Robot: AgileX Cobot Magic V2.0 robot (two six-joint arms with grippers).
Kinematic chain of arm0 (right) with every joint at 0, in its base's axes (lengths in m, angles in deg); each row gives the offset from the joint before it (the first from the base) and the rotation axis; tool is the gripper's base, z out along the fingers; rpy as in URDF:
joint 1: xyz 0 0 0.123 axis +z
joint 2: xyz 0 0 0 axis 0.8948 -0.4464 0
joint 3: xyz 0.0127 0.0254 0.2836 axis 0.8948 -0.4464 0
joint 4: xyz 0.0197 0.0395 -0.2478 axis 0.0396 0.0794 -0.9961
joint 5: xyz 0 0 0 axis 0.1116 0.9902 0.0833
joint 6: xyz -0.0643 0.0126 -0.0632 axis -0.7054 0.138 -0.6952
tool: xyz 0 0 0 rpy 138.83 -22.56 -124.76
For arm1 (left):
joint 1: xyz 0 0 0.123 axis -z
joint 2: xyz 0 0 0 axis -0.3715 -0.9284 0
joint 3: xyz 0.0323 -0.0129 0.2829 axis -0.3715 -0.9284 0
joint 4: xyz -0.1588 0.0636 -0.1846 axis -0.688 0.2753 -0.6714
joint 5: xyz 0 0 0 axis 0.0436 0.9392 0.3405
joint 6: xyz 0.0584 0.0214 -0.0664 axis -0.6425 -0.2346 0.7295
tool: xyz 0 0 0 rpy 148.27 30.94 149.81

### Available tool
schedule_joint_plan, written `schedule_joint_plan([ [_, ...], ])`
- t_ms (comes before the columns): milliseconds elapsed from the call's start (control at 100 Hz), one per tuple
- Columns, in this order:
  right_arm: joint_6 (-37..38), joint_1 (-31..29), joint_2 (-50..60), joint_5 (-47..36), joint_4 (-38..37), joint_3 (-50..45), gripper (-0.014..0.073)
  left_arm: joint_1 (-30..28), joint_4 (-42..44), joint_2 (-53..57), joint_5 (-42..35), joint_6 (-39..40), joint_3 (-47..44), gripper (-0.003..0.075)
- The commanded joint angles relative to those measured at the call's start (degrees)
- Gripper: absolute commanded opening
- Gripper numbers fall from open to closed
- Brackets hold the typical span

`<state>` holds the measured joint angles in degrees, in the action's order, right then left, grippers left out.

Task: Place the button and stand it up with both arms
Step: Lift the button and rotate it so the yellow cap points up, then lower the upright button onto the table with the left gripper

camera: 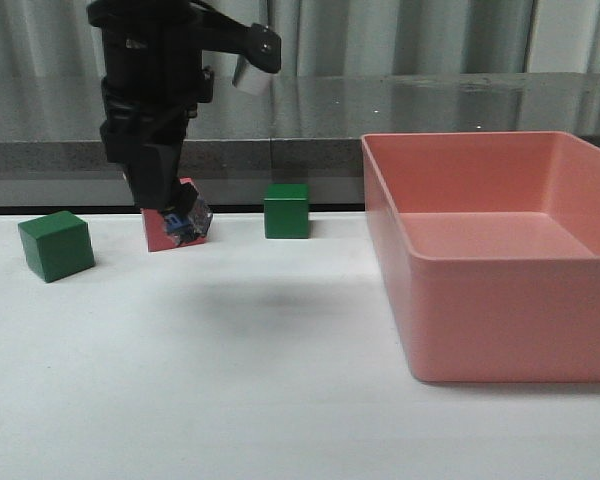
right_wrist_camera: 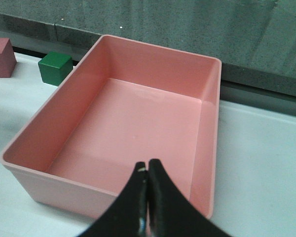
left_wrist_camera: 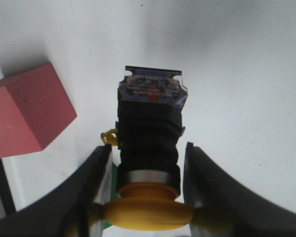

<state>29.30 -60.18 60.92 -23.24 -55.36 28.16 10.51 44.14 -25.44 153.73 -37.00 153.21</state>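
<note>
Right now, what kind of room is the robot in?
Probably a robot test lab: a plain white table with practice blocks like a green cube, a pink bin, and a curtain behind.

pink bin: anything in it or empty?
Empty. The right wrist view shows the pink bin with a bare floor, and the front view shows nothing inside. The button is in the left gripper.

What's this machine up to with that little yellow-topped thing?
The left gripper is holding a push-button by its yellow cap end, with the blue base pointing away from the fingers. In the front view it sits low over the white table, right in front of a pink cube, with two green cubes nearby. The right gripper is shut and empty, positioned above the near edge of an empty pink bin.
</note>
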Motion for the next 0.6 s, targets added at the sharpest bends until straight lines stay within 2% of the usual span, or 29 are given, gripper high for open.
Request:
schedule_joint_plan([
  [0,-0.14,-0.25,-0.10,-4.31,0.61,1.41,-0.0062,0.52,1.83,2.68,3.04,4.58,-0.35,-0.0019],
  [240,-0.14,-0.25,-0.10,-4.25,0.61,1.41,-0.0062,0.52,2.34,2.68,3.04,4.79,-7.22,-0.0019],
  [590,-0.14,-0.25,-0.10,-4.19,0.61,1.41,-0.0062,0.52,2.34,2.55,3.04,4.68,-9.29,-0.0019],
])
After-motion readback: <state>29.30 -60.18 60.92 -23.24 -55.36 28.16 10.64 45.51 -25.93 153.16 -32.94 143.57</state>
